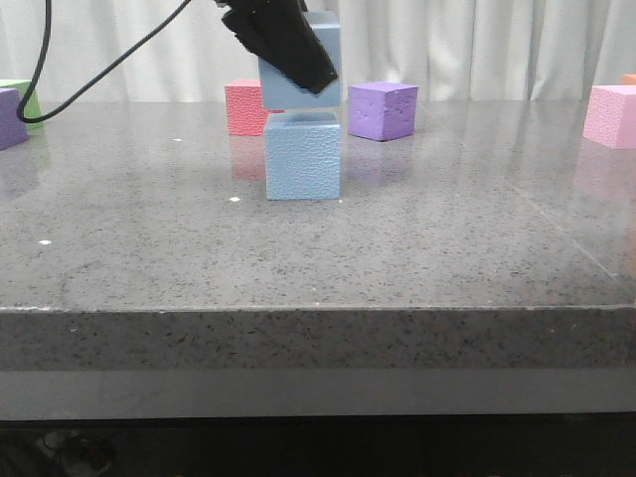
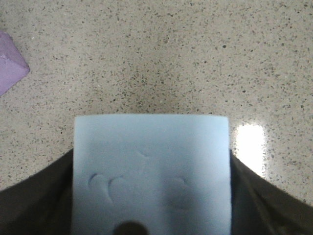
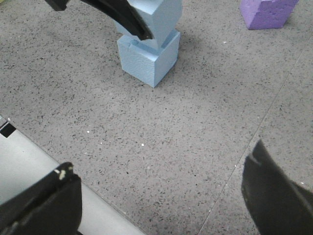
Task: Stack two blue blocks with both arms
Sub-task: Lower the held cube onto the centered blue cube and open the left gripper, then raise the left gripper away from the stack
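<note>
One pale blue block stands on the table. My left gripper is shut on the second blue block and holds it right on top of the first, turned slightly; I cannot tell if they touch. In the left wrist view the held block fills the space between the black fingers. The right wrist view shows the lower block, the upper block and the left arm's finger. My right gripper is open and empty, near the table's front edge, away from the blocks.
A red cube and a purple cube stand behind the blue blocks. A pink cube is at far right. A purple cube and a green cube are at far left. The table's front edge lies under the right gripper.
</note>
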### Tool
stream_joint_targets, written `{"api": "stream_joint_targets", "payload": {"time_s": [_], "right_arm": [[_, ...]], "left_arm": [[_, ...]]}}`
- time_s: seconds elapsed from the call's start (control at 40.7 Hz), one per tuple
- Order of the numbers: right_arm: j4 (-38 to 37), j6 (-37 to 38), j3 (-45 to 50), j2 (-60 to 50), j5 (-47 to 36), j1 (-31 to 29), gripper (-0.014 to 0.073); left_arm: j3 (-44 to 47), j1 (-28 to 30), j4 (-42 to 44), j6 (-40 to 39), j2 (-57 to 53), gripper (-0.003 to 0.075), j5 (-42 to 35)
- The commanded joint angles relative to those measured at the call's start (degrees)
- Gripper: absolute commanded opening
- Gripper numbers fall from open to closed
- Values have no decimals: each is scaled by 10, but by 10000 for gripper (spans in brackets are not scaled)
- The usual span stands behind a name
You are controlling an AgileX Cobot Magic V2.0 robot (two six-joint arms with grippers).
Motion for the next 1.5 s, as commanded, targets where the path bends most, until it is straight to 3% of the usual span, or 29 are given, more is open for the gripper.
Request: {"api": "stream_joint_targets", "payload": {"time_s": [0.0, 0.418, 0.983, 1.155, 1.278, 1.474], "right_arm": [[3, -4, -14, -9, -35, -2, 663], [3, -4, -14, -9, -35, -2, 663], [3, -4, -14, -9, -35, -2, 663], [3, -4, -14, -9, -35, -2, 663], [3, -4, -14, -9, -35, -2, 663], [3, -4, -14, -9, -35, -2, 663]], "left_arm": [[-17, -2, -22, 3, -29, 452, 21], [-17, -2, -22, 3, -28, 552, 17], [-19, -2, -25, -16, -88, 559, 16], [-20, -2, -25, -126, -124, 558, 17], [-20, -2, -9, -292, -152, 557, 11], [-20, -2, 118, -560, -191, 557, 24]]}}
